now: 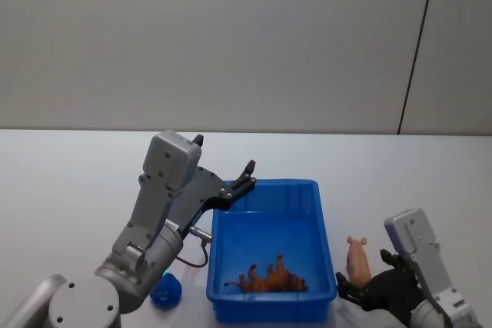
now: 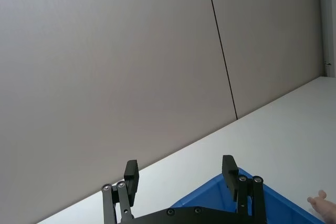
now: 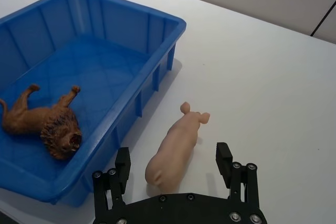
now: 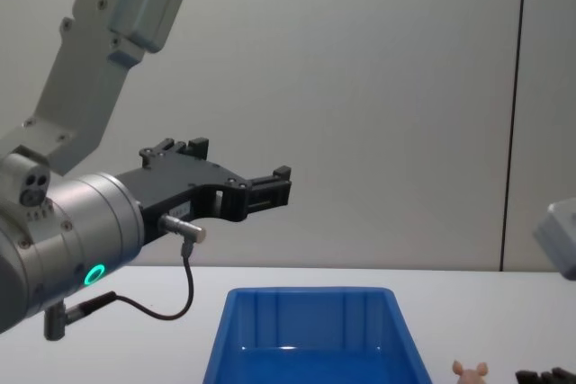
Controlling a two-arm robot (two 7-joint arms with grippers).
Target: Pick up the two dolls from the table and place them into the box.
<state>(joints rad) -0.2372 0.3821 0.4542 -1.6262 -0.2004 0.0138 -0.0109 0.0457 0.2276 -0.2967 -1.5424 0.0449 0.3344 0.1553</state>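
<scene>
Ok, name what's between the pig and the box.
Just a bare strip of table between the pig and the box, in the right wrist view.

No legible text or markings

Left arm (image 1: 154,213) raised, elbow bent; left gripper (image 2: 180,167) aimed forward, fingers spread wide, holding nothing. Right arm (image 1: 419,247) low; right gripper (image 3: 173,153) angled down, fingers apart, nothing gripped.

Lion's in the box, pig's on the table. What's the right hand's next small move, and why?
Probably close the right hand on the pink pig: its fingers are open, and the pig lies on the table just ahead, between them, beside the box.
</scene>
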